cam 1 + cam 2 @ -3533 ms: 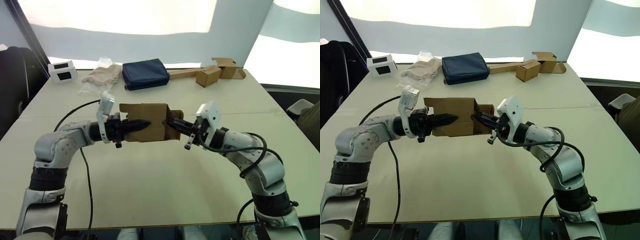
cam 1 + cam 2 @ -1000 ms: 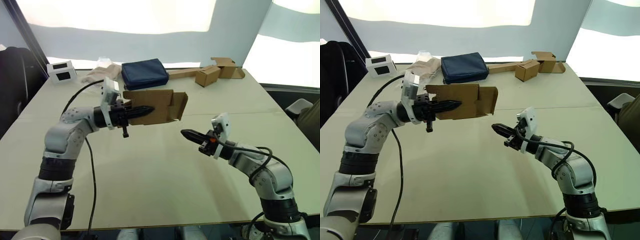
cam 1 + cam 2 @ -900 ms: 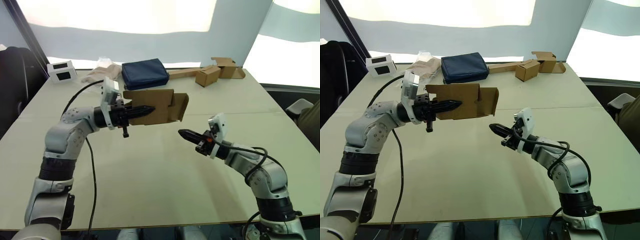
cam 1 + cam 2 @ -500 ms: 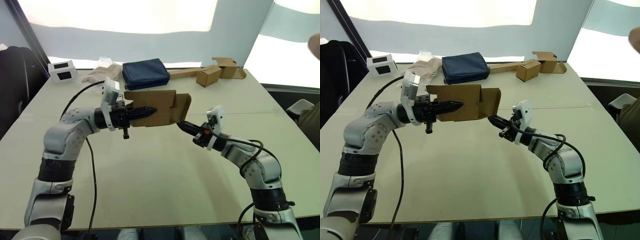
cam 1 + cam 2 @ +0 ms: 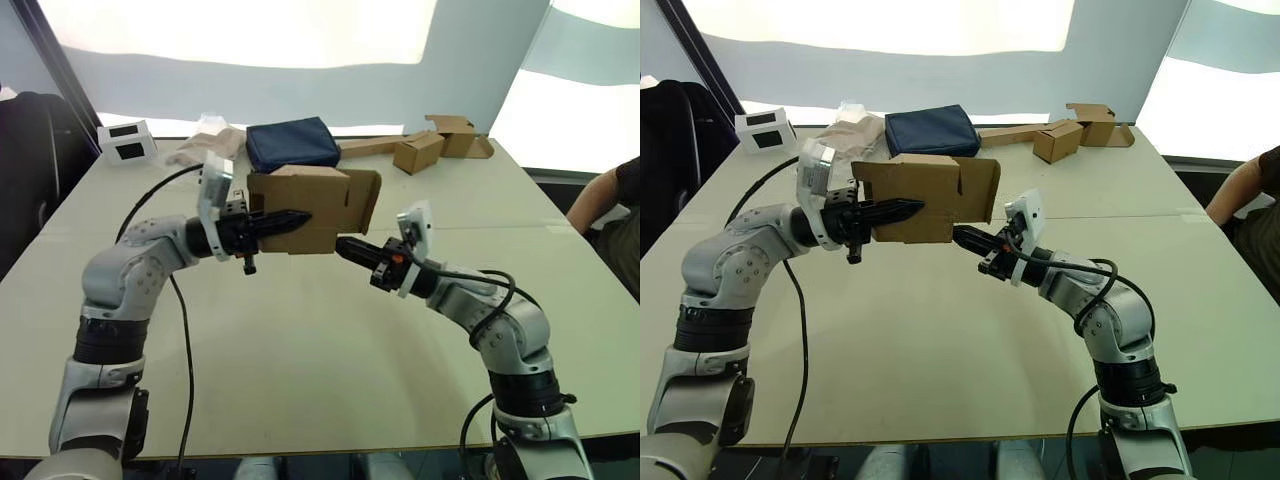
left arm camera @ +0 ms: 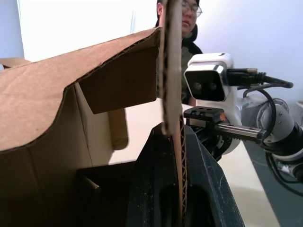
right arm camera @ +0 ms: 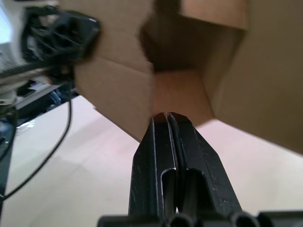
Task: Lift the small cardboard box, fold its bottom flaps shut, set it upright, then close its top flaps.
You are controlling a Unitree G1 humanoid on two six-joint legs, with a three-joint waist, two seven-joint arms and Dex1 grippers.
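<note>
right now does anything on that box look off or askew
Mildly. The small cardboard box hangs in the air, pinched by one wall in the left tool, with one flap splayed outward toward the shut right tool. No damage shows.

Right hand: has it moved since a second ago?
Yes. The right hand has swung up and to the robot's left, away from the table's near edge, and its shut tips now reach the small cardboard box held by the left hand.

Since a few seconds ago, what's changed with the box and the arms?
The right gripper drew back from the cardboard box and has now returned, shut, to its lower right edge. The left gripper kept its grip and raised the box. The blue pouch and small boxes stayed put.
</note>
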